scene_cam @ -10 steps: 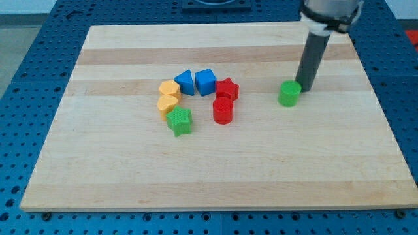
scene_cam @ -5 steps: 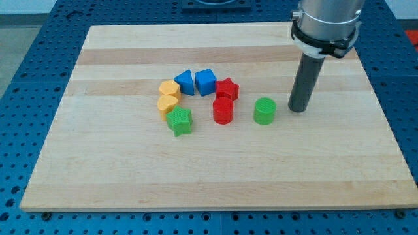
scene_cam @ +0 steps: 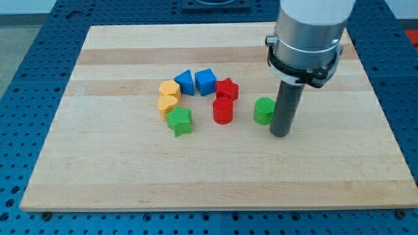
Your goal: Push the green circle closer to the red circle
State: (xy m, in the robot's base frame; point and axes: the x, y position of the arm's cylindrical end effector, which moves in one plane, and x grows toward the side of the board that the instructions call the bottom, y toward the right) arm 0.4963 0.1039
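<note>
Right now the green circle [scene_cam: 264, 111] sits on the wooden board [scene_cam: 130, 176] a little right of the view's centre, near the red circle [scene_cam: 223, 111] on its left, with a strip of bare wood between the two. My tip [scene_cam: 279, 134] rests on the board just beside the green circle, at its lower right side, and the dark rod rising from it covers the circle's right edge, so I cannot tell whether they touch. The rod is a plain pusher with nothing to clench or release, and it holds nothing. Just above the red circle lies the red star [scene_cam: 227, 89], the two apparently touching. To the left of that star is the blue cube [scene_cam: 205, 81], and close against it the blue triangle [scene_cam: 185, 82]. Further left are two orange blocks, one [scene_cam: 169, 89] above the other [scene_cam: 168, 104], pressed together; their exact shapes are hard to make out. Below the lower orange block, touching it, sits the green star [scene_cam: 179, 121], which lies left of the red circle and apart from it. Around the board is a blue perforated table [scene_cam: 19, 98].
</note>
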